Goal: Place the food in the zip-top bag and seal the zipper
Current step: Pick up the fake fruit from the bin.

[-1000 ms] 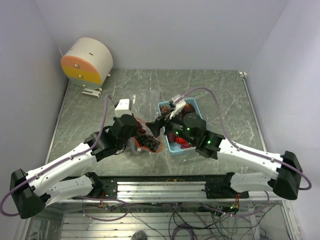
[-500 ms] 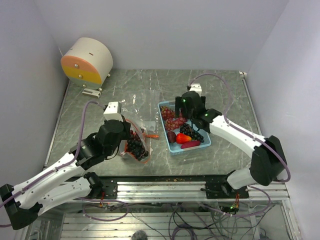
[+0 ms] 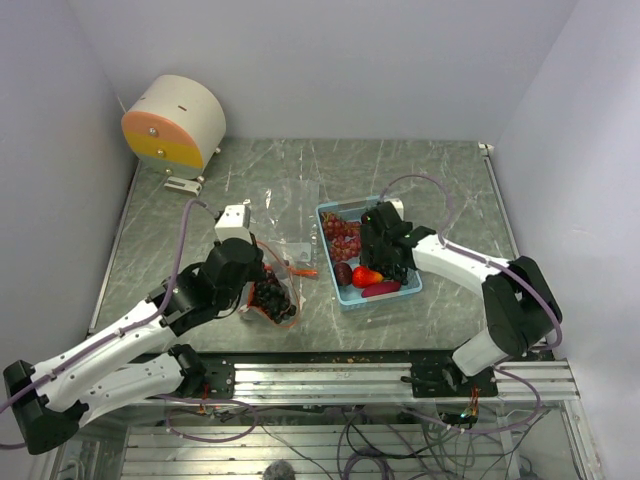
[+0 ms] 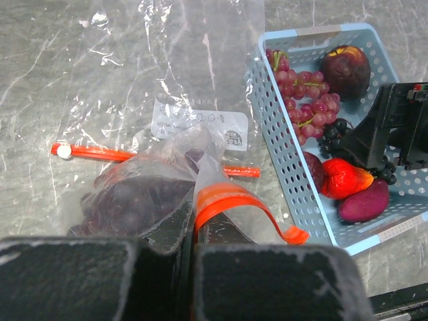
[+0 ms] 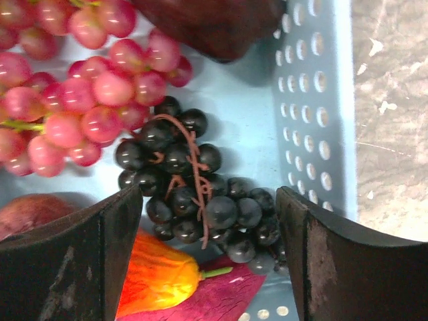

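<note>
The clear zip-top bag (image 4: 167, 100) lies left of the light blue tray (image 4: 274, 127), with a dark grape cluster (image 4: 127, 200) inside it. My left gripper (image 4: 192, 231) is shut on the bag's mouth, pinching the orange-red zipper strip (image 4: 227, 200), which curls up. In the top view it (image 3: 262, 288) sits over the bag (image 3: 275, 240). My right gripper (image 5: 210, 221) is open, its fingers either side of a black grape cluster (image 5: 194, 194) in the tray (image 5: 314, 100). Pink grapes (image 5: 60, 100), a dark red round fruit (image 5: 214, 20) and an orange-red fruit (image 5: 157, 274) lie around it.
A purple piece (image 4: 364, 200) lies at the tray's near end. A second orange strip with a white slider (image 4: 87, 152) lies flat on the bag. A round cream and orange device (image 3: 175, 122) stands at the back left. Walls close in on three sides.
My right gripper has drawn back from the bag to the tray and now sits open over the black grapes. A dark grape cluster now lies in the bag. My left gripper keeps its hold.
</note>
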{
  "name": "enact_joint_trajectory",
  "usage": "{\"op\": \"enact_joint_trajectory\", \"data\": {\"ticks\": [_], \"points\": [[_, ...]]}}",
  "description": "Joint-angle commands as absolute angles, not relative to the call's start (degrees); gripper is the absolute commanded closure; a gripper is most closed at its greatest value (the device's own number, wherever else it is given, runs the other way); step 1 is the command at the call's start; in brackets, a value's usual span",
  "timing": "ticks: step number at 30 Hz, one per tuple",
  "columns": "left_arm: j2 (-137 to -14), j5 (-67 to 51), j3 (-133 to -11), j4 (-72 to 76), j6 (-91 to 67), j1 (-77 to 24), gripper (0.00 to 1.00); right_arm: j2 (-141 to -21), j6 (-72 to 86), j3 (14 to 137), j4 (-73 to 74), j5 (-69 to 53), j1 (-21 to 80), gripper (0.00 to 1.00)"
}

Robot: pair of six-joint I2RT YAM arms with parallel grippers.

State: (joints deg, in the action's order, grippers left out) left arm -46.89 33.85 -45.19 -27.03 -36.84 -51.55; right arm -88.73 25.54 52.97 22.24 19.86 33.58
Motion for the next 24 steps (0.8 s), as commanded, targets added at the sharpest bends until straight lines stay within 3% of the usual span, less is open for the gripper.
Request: {"op": "enact_joint_trajectory", "data": {"ticks": [1,10,11,15,17,21,24], "points": [[-47.61,34.27,-46.87,-26.45,-36.03,-51.68,0.93,-90.07,25.34,51.16,19.54,17.1,30.4,0.21],[-48.37,33.98,-46.04,-26.03,-37.28,-51.61,0.93,-96.78,24.22,49.16,14.68,10.98,28.55,0.27],[-48.16,33.99,-46.05,-26.16,-37.38,-51.64,0.93,-97.12,24.13,49.07,14.48,10.79,28.51,0.32],[-47.27,34.34,-46.05,-26.68,-37.59,-51.73,0.93,-95.68,23.94,49.44,14.62,10.48,28.52,0.71],[-46.9,34.68,-45.88,-26.8,-37.68,-51.62,0.93,-92.96,23.55,49.77,15.14,10.99,28.56,0.83],[-46.88,35.07,-45.76,-26.95,-38.01,-51.68,0.93,-84.6,22.11,50.56,16.21,10.63,28.51,0.97],[-47.6,34.51,-45.79,-26.29,-38.06,-51.68,0.93,-77.41,20.5,50.65,15.9,6.78,28.49,1.0]]}}
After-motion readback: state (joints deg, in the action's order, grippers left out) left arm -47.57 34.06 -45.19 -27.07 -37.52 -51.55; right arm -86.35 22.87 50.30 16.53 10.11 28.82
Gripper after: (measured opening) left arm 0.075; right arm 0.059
